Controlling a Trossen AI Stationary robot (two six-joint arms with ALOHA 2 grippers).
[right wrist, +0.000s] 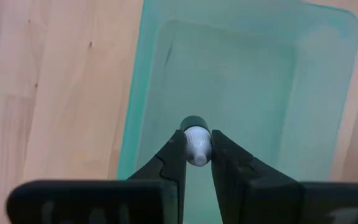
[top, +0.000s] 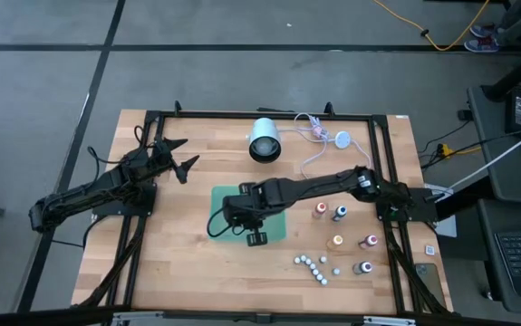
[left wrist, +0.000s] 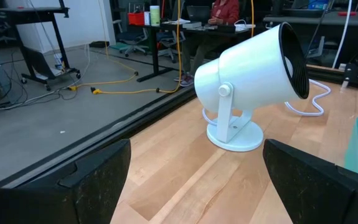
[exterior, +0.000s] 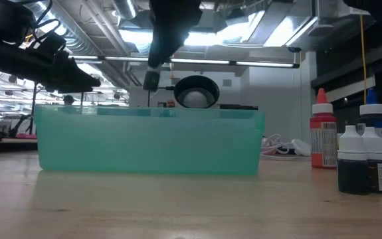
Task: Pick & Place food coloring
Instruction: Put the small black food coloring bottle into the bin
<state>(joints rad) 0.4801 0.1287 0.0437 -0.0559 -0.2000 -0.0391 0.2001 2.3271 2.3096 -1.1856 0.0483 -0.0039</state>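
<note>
Translucent green rectangular bin, smooth-walled

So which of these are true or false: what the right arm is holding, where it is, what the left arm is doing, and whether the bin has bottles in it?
1. The right gripper holds a small bottle by its white cap. True.
2. It hangs above the green bin. True.
3. The left gripper also holds a bottle. False: its fingers are open and empty, facing the white lamp.
4. All bottles are in the bin. False: several stand on the table, like the red one.

No legible txt; bottle label print unreadable.
</note>
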